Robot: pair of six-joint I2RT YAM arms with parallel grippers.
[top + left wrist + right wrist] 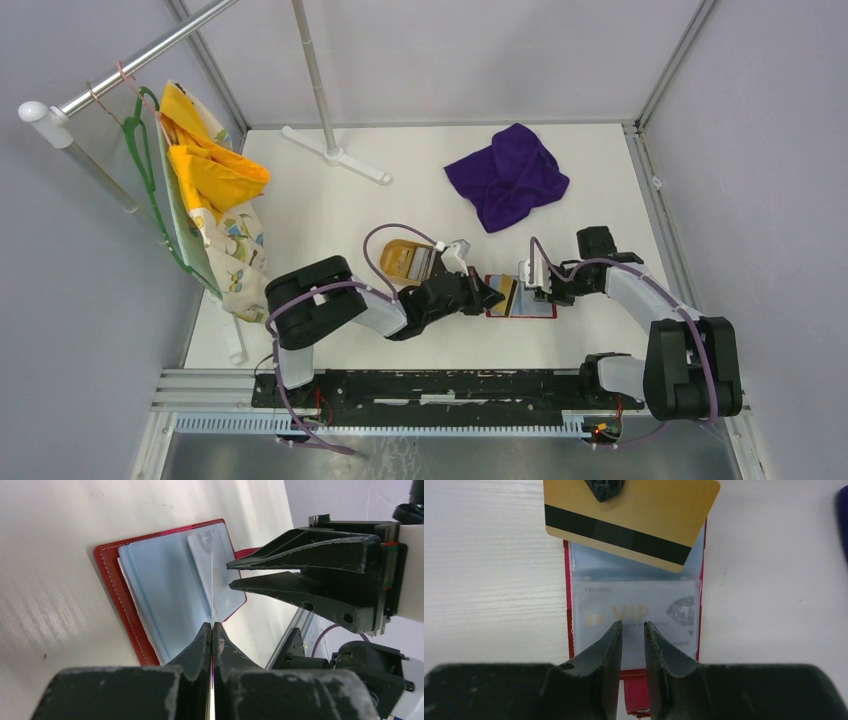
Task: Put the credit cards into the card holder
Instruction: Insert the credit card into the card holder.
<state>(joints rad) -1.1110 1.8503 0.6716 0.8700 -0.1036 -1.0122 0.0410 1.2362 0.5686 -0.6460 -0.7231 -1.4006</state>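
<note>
Reaching across the white table (330,215) from the near left, the left arm lies low and outstretched toward the open red card holder (116,587). The left gripper (212,625) is clamped on a gold credit card (629,520) with a black stripe. The card is held on edge and slightly askew over the holder's empty clear sleeve.

From the holder's other side, the right arm folds at the elbow and dips its wrist. The right gripper (633,627) has its jaws a narrow gap apart with nothing between them, its tips poised over a second sleeve with a silver VIP card (639,612) inside it.

Just beyond the holder, to its left, a tan wooden tray (392,250) carries more cards (420,262). Farther back lies a crumpled purple cloth (508,175).
</note>
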